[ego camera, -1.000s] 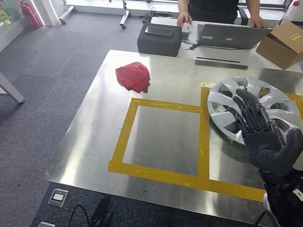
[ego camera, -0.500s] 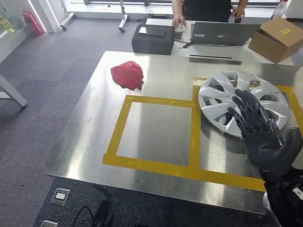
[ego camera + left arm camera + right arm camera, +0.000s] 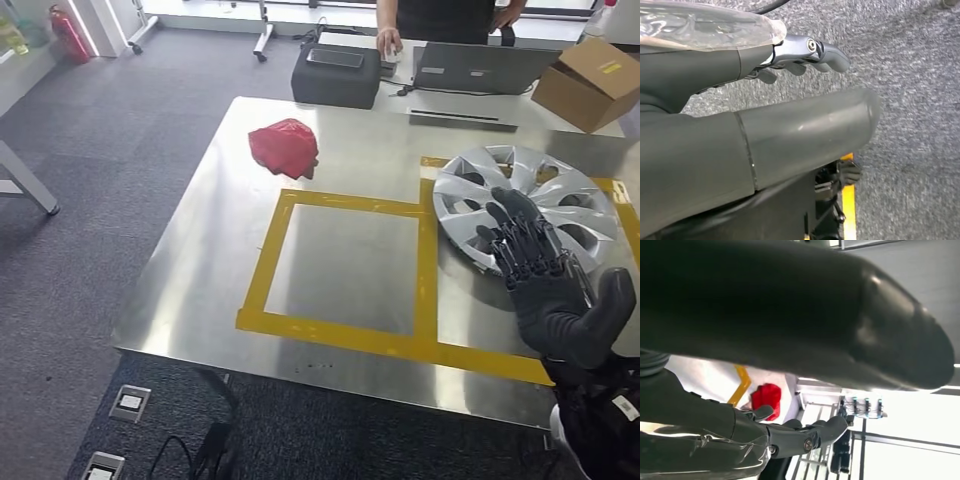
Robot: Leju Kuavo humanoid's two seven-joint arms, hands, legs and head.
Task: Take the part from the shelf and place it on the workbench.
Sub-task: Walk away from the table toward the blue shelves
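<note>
A silver hubcap (image 3: 543, 170) lies flat on the metal workbench (image 3: 347, 265), at its right side inside a yellow tape outline (image 3: 426, 260). My right hand (image 3: 555, 290) hovers over the hubcap's near edge with its dark fingers stretched forward and the thumb spread out to the right, holding nothing. In the right wrist view the right hand (image 3: 791, 340) shows with straight fingers and no object in it. My left hand (image 3: 772, 130) hangs over grey carpet, fingers extended and empty.
A crumpled red cloth (image 3: 284, 147) lies on the workbench's far left part. Behind the bench stand a black case (image 3: 336, 75), a laptop (image 3: 483, 68) and a cardboard box (image 3: 592, 80), with a person (image 3: 445, 15) at the laptop. Floor sockets (image 3: 130, 402) sit below the near edge.
The whole picture has swayed, so the camera moved. My right hand stays open over the hubcap's near edge, and the hubcap lies in the same spot on the bench.
</note>
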